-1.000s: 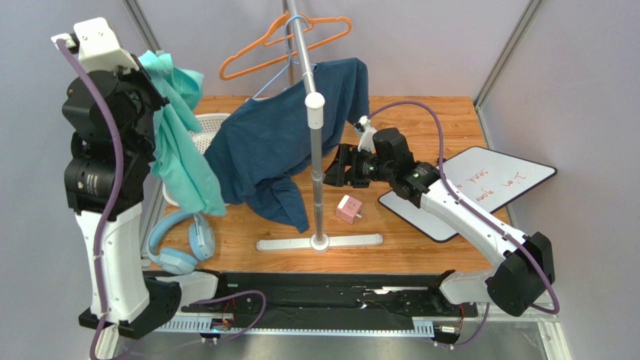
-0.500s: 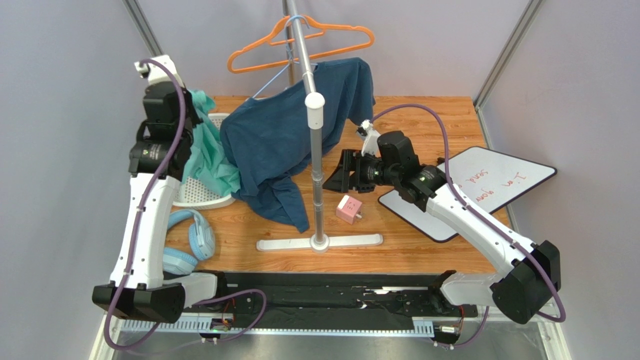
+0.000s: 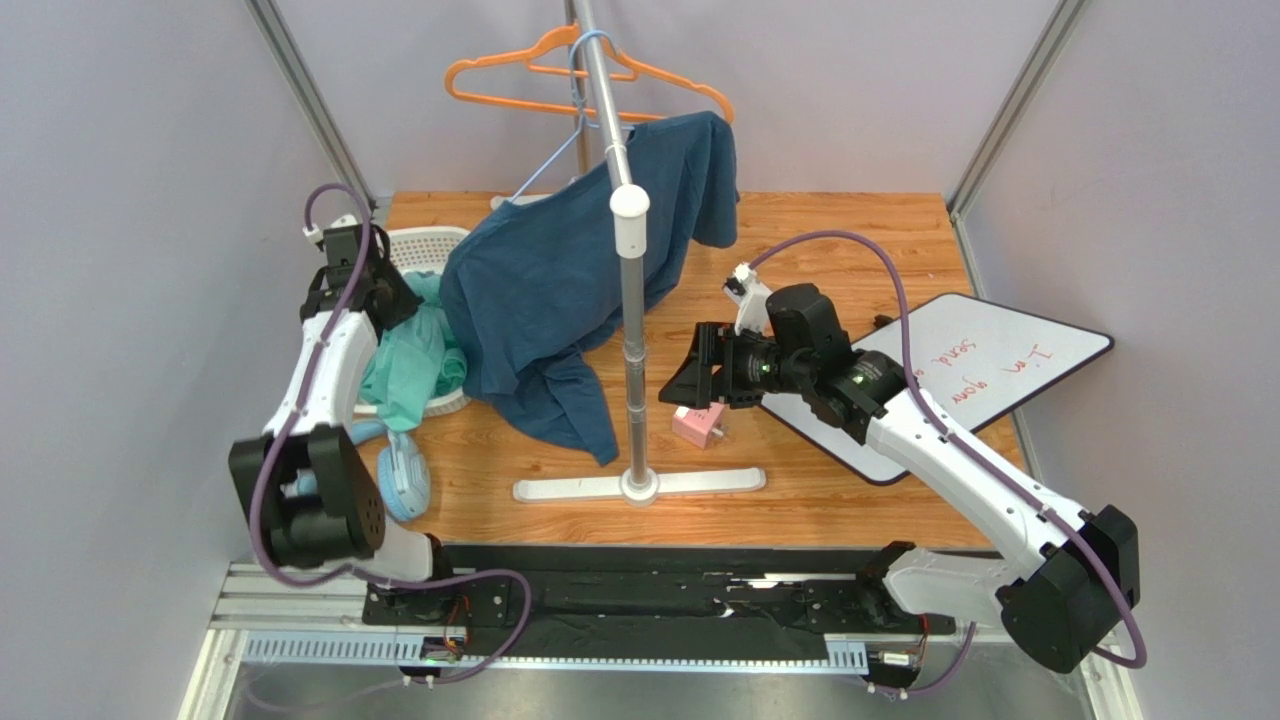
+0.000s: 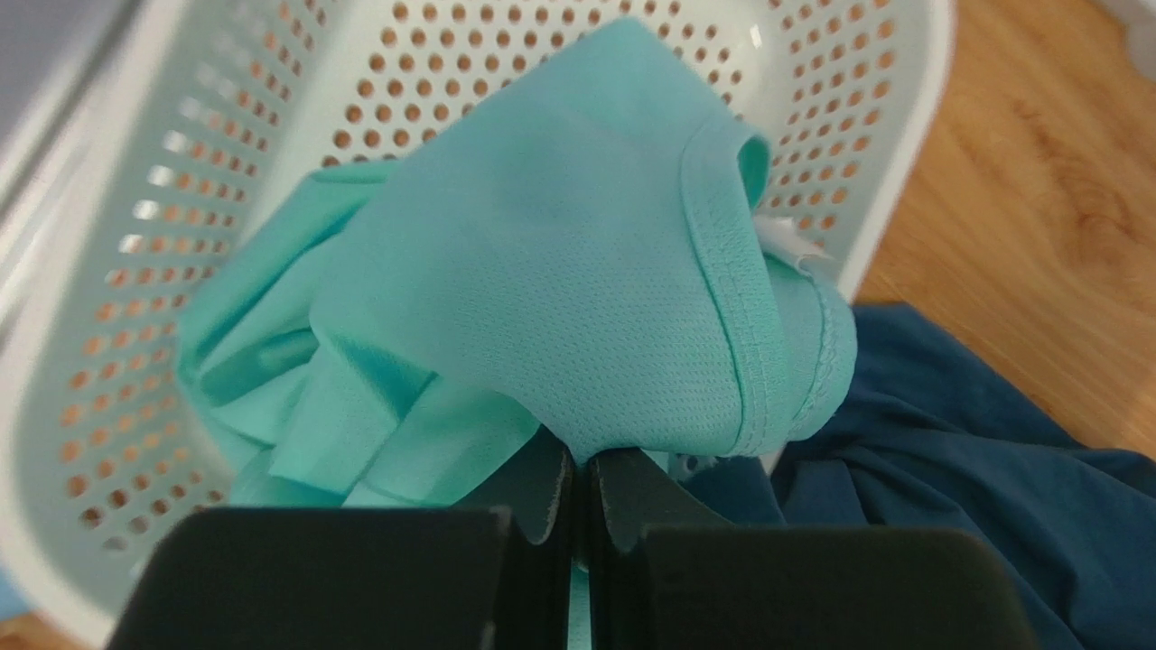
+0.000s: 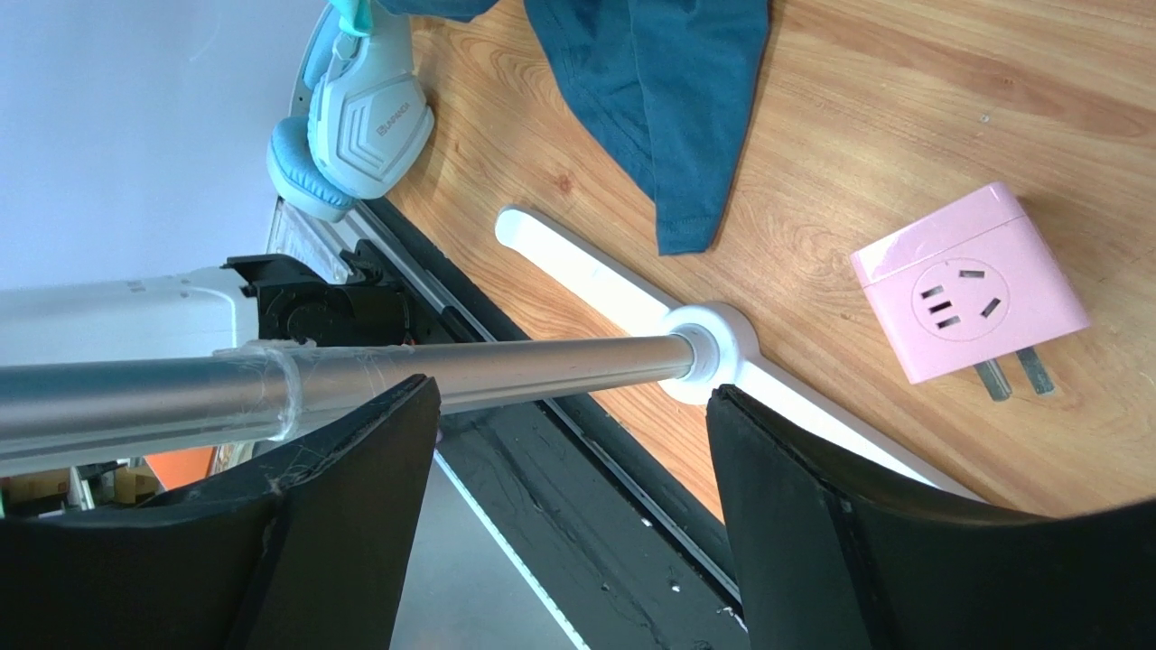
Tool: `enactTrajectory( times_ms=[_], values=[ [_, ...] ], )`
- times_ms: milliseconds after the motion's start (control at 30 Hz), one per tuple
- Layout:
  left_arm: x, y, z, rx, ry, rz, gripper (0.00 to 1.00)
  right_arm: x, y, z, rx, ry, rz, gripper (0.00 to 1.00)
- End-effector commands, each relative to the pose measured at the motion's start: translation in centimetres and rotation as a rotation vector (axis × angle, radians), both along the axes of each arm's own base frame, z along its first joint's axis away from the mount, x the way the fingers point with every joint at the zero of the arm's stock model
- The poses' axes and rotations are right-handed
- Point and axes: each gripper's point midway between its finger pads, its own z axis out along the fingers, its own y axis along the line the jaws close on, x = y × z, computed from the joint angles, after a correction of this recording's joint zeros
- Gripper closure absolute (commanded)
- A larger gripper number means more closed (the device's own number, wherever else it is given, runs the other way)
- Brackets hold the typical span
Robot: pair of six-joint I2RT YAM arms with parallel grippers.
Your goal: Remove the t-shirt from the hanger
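A teal t-shirt [image 3: 403, 360] [image 4: 570, 257] lies bunched in the white perforated basket [image 3: 439, 240] [image 4: 875, 122]. My left gripper [image 3: 397, 318] [image 4: 584, 481] is shut on a fold of it, low over the basket. The orange hanger [image 3: 511, 83] hangs bare on the rack's top bar. A navy t-shirt [image 3: 556, 285] [image 4: 977, 501] is draped on a thin blue hanger [image 3: 559, 150] beside it. My right gripper [image 3: 679, 375] [image 5: 570, 434] is open and holds nothing. Its fingers sit just right of the rack's silver pole [image 3: 639, 323] [image 5: 475, 373].
The rack's white foot [image 3: 639, 485] rests near the table's front edge. A pink plug adapter [image 3: 699, 420] [image 5: 970, 285] lies right of the pole, under my right gripper. Light-blue headphones [image 3: 398, 480] [image 5: 360, 115] lie front left. A whiteboard [image 3: 962, 368] is at the right.
My left arm came down from high at the left, carrying the teal t-shirt into the basket. The orange hanger swung on the bar. My right gripper moved a little toward the front, still open.
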Motion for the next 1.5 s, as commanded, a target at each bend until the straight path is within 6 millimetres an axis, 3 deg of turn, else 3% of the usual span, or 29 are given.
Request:
enactTrajectory(
  times_ms=[0,100,267,300,367,400,433,467,500,533,567,600,633,700,767,800,833,900,967,1000,1033,1133,1233,1333,1367,1433,1467],
  values=[
    [2.9,0.3,-2.5,-0.183,0.026,-0.003,1.00,-0.3,-0.2,0.5,0.017,-0.022,0.005,0.23],
    [4.0,0.3,-2.8,-0.191,0.019,-0.038,1.00,-0.4,-0.4,-0.1,0.021,-0.008,-0.017,0.23],
    [5.7,-0.5,-0.6,-0.187,-0.110,-0.120,0.97,-1.2,-0.4,-0.5,0.033,0.020,0.006,0.23],
    [6.1,-1.8,0.0,-0.225,-0.135,-0.201,0.76,-1.4,-0.4,-0.6,0.038,0.028,0.004,0.23],
    [6.9,-2.6,0.3,-0.245,-0.140,-0.273,0.60,-2.0,-0.5,0.0,0.058,0.021,0.018,0.23],
    [6.8,-2.7,0.3,-0.256,-0.126,-0.279,0.47,-2.2,-0.7,0.0,0.057,0.016,0.021,0.23],
    [6.7,-2.7,0.4,-0.259,-0.117,-0.281,0.44,-2.4,-0.9,0.1,0.055,0.011,0.018,0.23],
    [6.1,-2.9,0.4,-0.271,-0.096,-0.269,0.33,-2.5,-1.1,0.6,0.058,-0.008,0.015,0.23],
    [5.6,-2.9,0.5,-0.275,-0.095,-0.249,0.32,-2.7,-1.4,0.4,0.043,-0.008,0.014,0.23],
    [4.7,-3.0,2.4,-0.261,-0.135,-0.236,0.32,-2.5,-1.7,0.5,0.030,-0.029,0.008,0.23],
    [3.5,-2.8,1.8,-0.266,-0.117,-0.191,0.32,-2.7,-2.1,0.3,0.013,-0.024,0.001,0.23],
    [2.3,-2.9,3.6,-0.249,-0.151,-0.179,0.32,-2.8,-2.2,0.2,0.006,-0.030,0.006,0.23],
    [1.1,-3.1,3.1,-0.245,-0.127,-0.178,0.32,-3.0,-2.3,0.1,0.000,-0.026,0.008,0.23],
    [-0.9,-3.1,4.7,-0.209,-0.137,-0.169,0.32,-3.5,-2.5,0.1,0.003,-0.020,0.019,0.22],
    [-3.4,-2.6,4.1,-0.192,-0.073,-0.111,0.34,-3.9,-2.7,-0.1,0.007,-0.012,0.021,0.22],
    [-4.5,-2.7,5.1,-0.185,-0.094,-0.102,0.35,-4.2,-2.8,-0.1,0.010,-0.018,0.024,0.22],
    [-5.7,-3.1,4.4,-0.205,-0.069,-0.084,0.37,-4.3,-2.9,-0.1,0.010,-0.018,0.022,0.22],
    [-7.4,-3.5,5.6,-0.207,-0.115,-0.065,0.55,-4.5,-3.1,0.0,0.013,-0.023,0.022,0.22],
    [-9.4,-3.7,4.0,-0.239,-0.092,-0.006,0.74,-4.7,-3.2,-0.1,0.003,-0.019,0.026,0.22],
    [-10.3,-4.0,4.5,-0.240,-0.128,0.002,0.75,-4.6,-3.4,-0.1,-0.003,-0.022,0.023,0.22],
    [-11.1,-4.2,2.9,-0.259,-0.107,0.021,0.76,-4.6,-3.4,-0.1,-0.003,-0.021,0.021,0.22],
    [-12.4,-4.2,0.9,-0.273,-0.089,0.062,0.74,-4.8,-3.5,-0.2,-0.002,-0.017,0.020,0.22],
    [-12.2,-3.6,-0.8,-0.256,-0.071,0.088,0.74,-4.6,-3.4,-0.3,0.000,-0.014,0.009,0.22],
    [-11.5,-2.2,-2.9,-0.231,-0.007,0.147,0.74,-4.4,-3.3,-0.2,0.007,-0.013,-0.001,0.22],
    [-11.2,-1.9,-4.4,-0.246,0.048,0.166,0.74,-4.4,-3.3,-0.3,0.009,-0.007,-0.006,0.22],
    [-9.8,-0.8,-4.7,-0.251,0.044,0.189,0.76,-4.2,-3.2,-0.2,0.016,-0.011,-0.008,0.22],
    [-9.3,-0.3,-6.1,-0.254,0.088,0.202,0.78,-4.1,-3.2,-0.2,0.018,-0.016,-0.015,0.22]
  ],
)
